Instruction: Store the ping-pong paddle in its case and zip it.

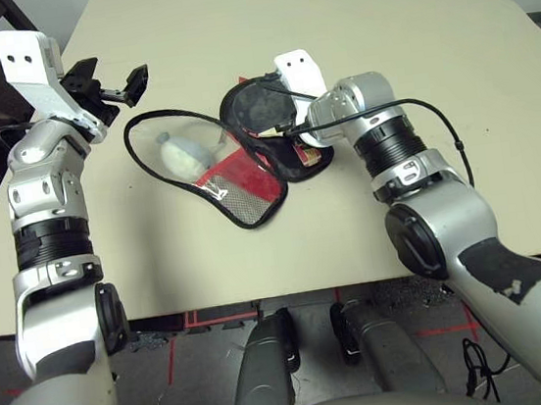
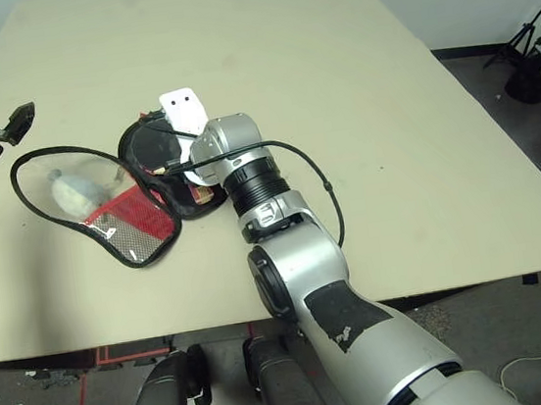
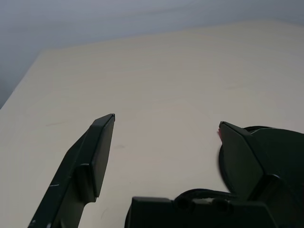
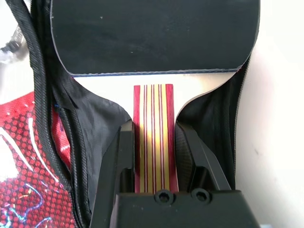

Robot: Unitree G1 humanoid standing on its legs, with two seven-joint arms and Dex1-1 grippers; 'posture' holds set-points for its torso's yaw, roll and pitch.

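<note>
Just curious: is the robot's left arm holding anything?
No, the left gripper hangs open over bare table, nothing between its jaws.

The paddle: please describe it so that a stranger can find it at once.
On the table, the open case lies in front of the robot. In its right half lies the paddle, its striped handle clamped by the right gripper: a flat black blade, unlike the white pouch beside it.

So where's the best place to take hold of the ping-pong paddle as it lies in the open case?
By the striped handle, coming in from its butt end, as the right gripper does now. The ping-pong paddle lies flat with its wide blade inside the case, leaving little to pinch; the narrow handle sticks out with flat sides for the fingers.
</note>
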